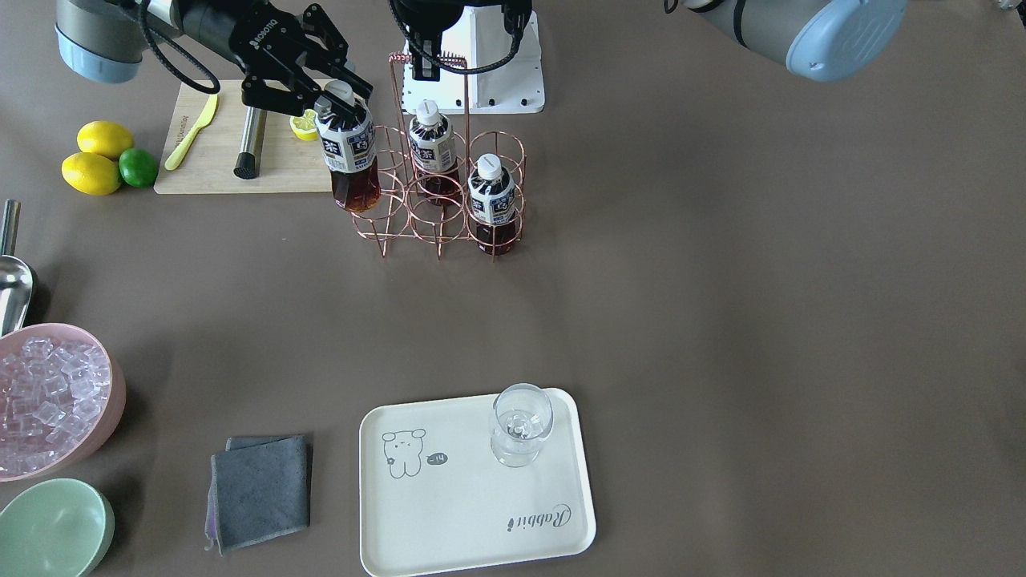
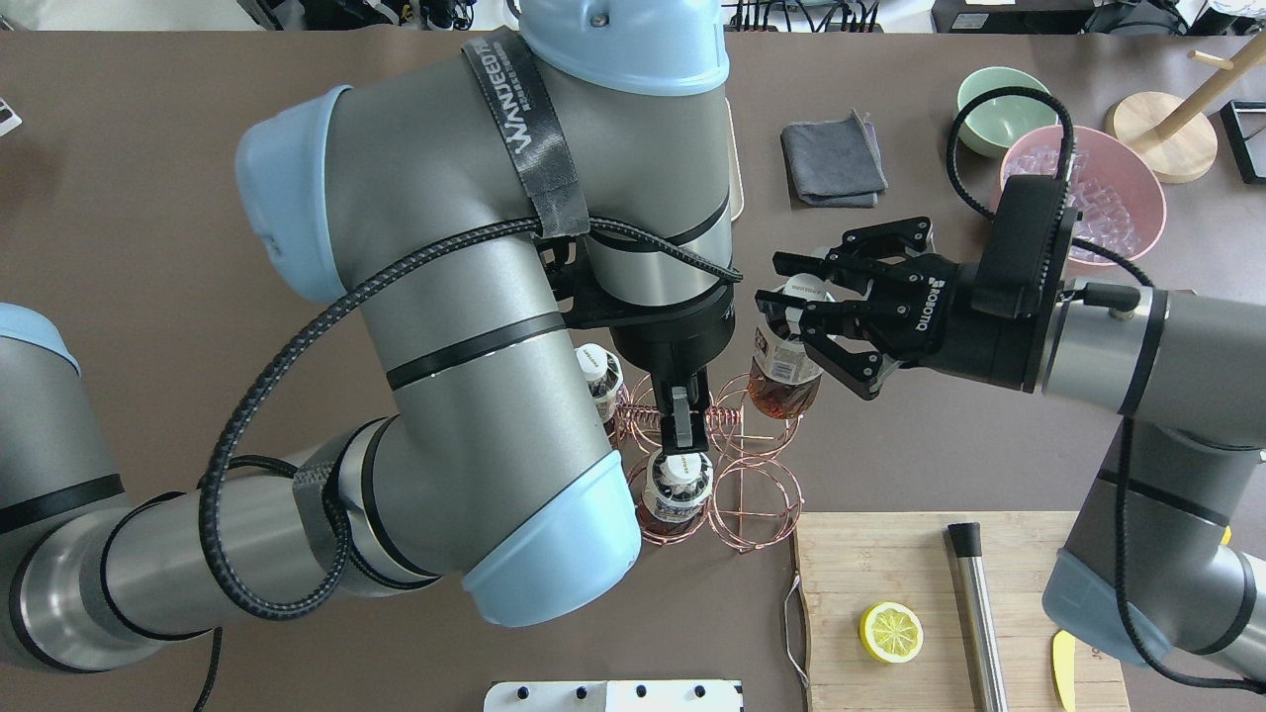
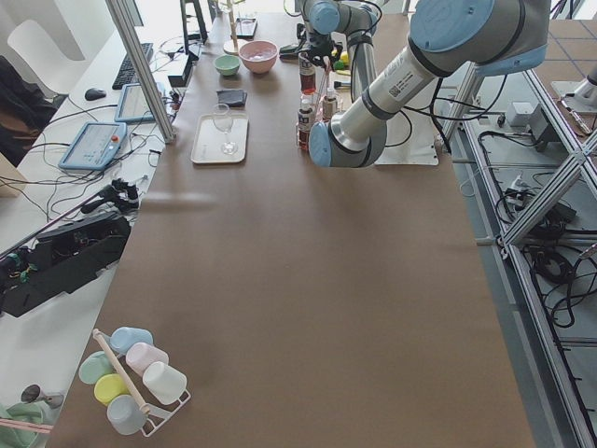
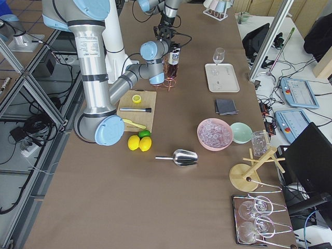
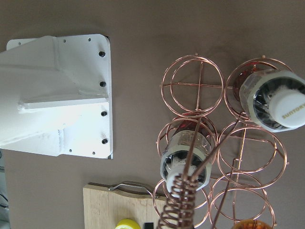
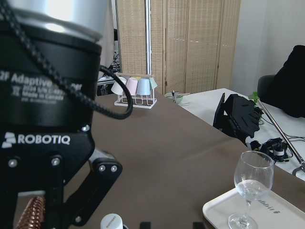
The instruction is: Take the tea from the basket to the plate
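The right gripper (image 1: 341, 94) pinches the tea (image 1: 346, 148) at its capped neck. The bottle hangs upright below the fingers, raised at a corner of the basket (image 1: 437, 215). The left gripper (image 2: 682, 437) is closed on the basket's handle, and the plate (image 1: 465, 497) lies well apart.

Reaches right gripper (image 1: 335, 96) in level, fingers clamped on neck of tea (image 1: 349, 156); points left gripper (image 2: 682, 435) straight down, fingers pinching handle of basket (image 5: 193, 87).

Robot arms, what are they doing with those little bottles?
The right gripper holds one tea bottle by its neck, lifted above the cells of the basket. The left gripper grips the basket's handle. In the basket sit two more bottles. The plate, with a glass on it, waits across the table.
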Robot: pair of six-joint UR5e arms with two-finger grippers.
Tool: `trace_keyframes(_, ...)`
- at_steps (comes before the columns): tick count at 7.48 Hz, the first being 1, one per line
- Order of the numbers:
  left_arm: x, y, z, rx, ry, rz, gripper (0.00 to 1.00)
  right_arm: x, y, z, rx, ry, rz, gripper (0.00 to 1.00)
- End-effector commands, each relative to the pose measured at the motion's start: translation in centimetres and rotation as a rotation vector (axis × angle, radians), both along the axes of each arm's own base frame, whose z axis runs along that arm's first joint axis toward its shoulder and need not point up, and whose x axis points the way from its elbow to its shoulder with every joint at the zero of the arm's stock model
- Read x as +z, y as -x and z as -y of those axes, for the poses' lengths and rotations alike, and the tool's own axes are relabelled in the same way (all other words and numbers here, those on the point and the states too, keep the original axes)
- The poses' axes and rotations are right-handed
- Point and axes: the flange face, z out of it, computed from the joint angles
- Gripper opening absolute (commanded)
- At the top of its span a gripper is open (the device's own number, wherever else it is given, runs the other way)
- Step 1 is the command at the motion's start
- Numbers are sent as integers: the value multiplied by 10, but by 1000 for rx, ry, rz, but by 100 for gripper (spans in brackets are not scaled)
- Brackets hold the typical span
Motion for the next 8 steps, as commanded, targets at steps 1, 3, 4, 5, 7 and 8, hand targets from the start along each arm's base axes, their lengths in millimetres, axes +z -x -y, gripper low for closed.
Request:
trace_keyframes(1,0,0,0,0,0,0,0,-24,-45,12,-59,62,-37,0)
trace_keyframes(3,0,0,0,0,0,0,0,-22,-45,13,-61,64,-39,0)
trace_keyframes(4,0,0,0,0,0,0,0,-22,-45,13,-61,64,-40,0)
trace_keyframes(5,0,0,0,0,0,0,0,-21,-44,13,-61,65,-41,0)
trace_keyframes(7,0,-1,0,0,1,1,0,-16,-37,24,-45,63,-55,0)
trace_keyframes(8,0,-1,0,0,1,1,0,-15,-31,50,-3,41,-78,0)
